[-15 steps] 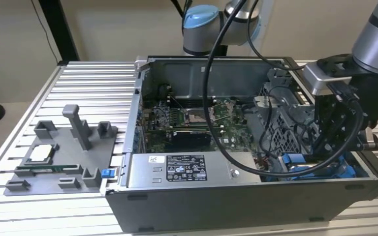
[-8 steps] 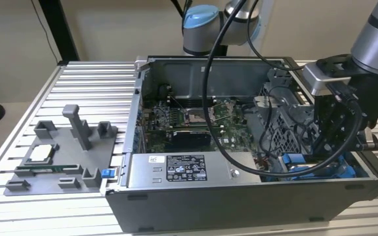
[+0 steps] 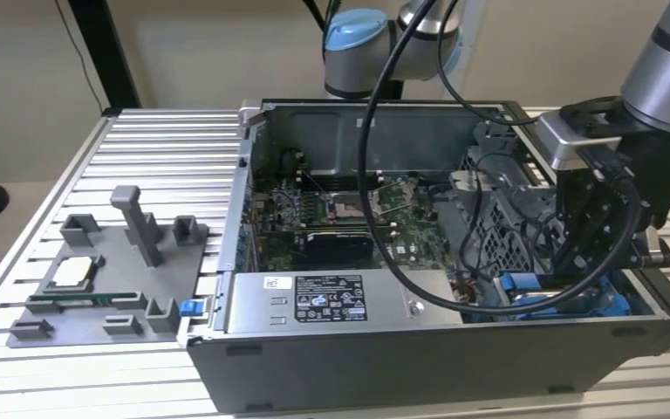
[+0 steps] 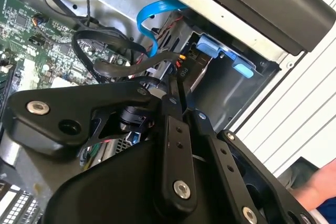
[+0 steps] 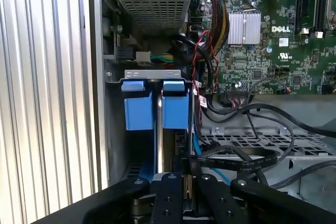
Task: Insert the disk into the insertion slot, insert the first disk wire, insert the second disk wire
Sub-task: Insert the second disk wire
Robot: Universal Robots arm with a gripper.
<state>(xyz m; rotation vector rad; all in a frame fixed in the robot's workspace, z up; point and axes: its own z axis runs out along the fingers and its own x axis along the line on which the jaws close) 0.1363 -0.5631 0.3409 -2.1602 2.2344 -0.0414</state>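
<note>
Gripper (image 5: 185,195) is reaching down into the open grey computer case (image 3: 428,358) at the exterior view's right | black fingers (image 5: 170,203) are pinching a black cable's end beside the disk (image 5: 167,145) | disk is standing upright in the insertion slot (image 5: 152,74), long axis along the slot, between two smooth blue tabs (image 5: 137,106) | ribbed metal table (image 3: 160,157) is carrying the case.

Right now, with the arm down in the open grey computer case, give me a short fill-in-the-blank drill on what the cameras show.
1. The gripper is down inside the open grey computer case, at the exterior view's ____ end.
2. In the first wrist view, two bright ____ plastic tabs sit side by side beyond the gripper.
3. In the second wrist view, a flat blue cable loops above the ____ rectangular drive bay.

Missing words: right; blue; grey
</note>
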